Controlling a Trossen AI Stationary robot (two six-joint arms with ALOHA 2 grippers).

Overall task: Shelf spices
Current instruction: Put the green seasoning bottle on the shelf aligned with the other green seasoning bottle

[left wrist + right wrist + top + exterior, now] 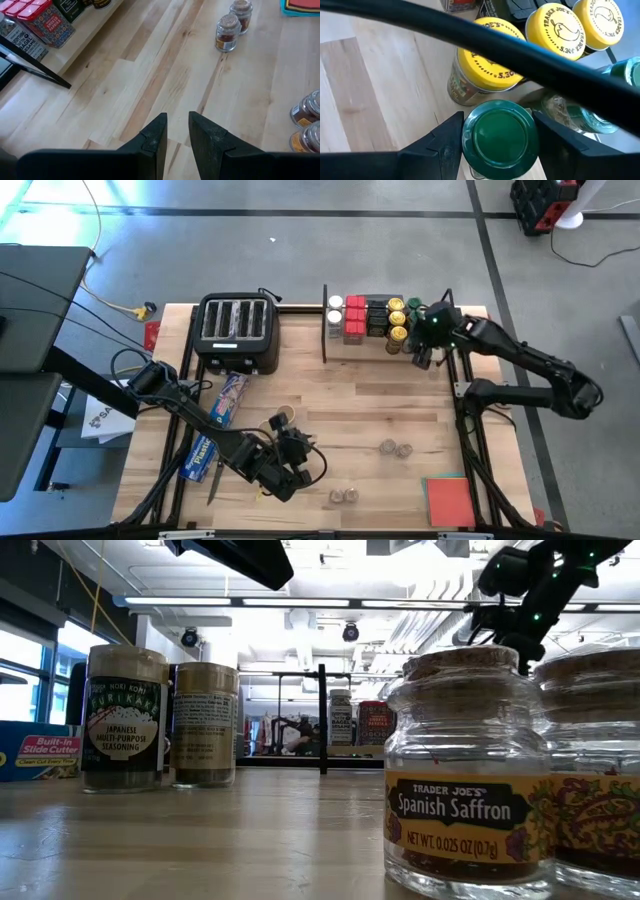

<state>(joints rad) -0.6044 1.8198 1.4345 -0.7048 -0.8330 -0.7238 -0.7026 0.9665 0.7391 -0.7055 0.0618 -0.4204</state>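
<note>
Spices (368, 318) stood packed on the shelf (340, 350) at the upper centre of the high view, red tins beside black boxes and yellow-lidded jars. At the shelf's right end the right gripper (424, 356) sat just beside the yellow lids. The left gripper (300, 452) hung low near the bottom centre, close to a jar pair (281, 420); two more pairs of small jars (396, 448) (344, 496) stood apart on the surface (330, 395). A toaster (238, 330) stood left of the shelf, a blue box (215, 428) below it, a red pad (450, 500) at the lower right.

Low view: a saffron jar (465, 775) filled the right foreground, two tall seasoning jars (160, 720) stood at left.

Left wrist view: the left gripper (177, 137) was nearly closed with a narrow gap between its fingers, grasping nothing, above bare wood; the shelf's tins (40, 20) showed at upper left.

Right wrist view: the right gripper (499, 134) was half open around a green-lidded jar (499, 132), just beside a yellow-lidded jar (487, 55), with a black rod (470, 37) crossing in front.
</note>
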